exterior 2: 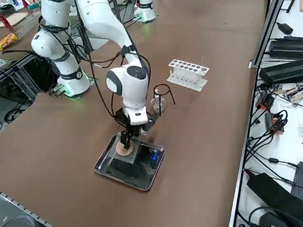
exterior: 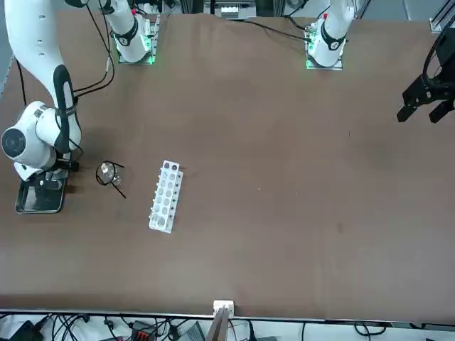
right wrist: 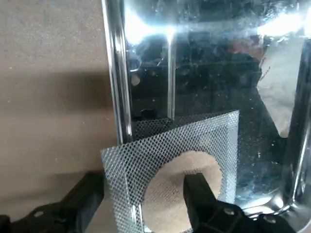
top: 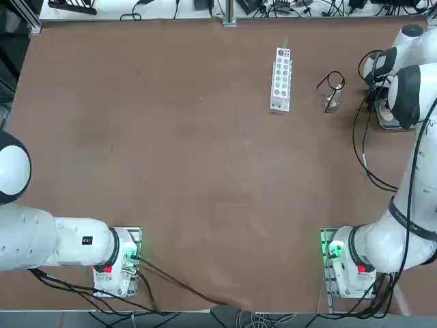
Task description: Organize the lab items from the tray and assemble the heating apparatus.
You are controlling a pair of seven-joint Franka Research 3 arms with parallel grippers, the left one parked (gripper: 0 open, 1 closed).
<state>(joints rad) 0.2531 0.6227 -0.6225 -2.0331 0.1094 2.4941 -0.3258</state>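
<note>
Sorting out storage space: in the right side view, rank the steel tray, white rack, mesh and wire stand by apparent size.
1. steel tray
2. white rack
3. mesh and wire stand: too alike, and the right gripper, open, hides part of the mesh.

Most of the brown surface (top: 171, 157) is wide open, tons of room to swing through. The clutter sits up at 1 to 2 o'clock in the overhead: white rack (top: 280, 79), then the wire stand (top: 332, 83) with the glass burner (top: 331, 102) inside it. Right gripper (exterior 2: 126, 140) hangs low over the steel tray (exterior 2: 106, 172), jaws spread, one finger over the mesh (right wrist: 165, 160), the other outside the tray rim.
</note>
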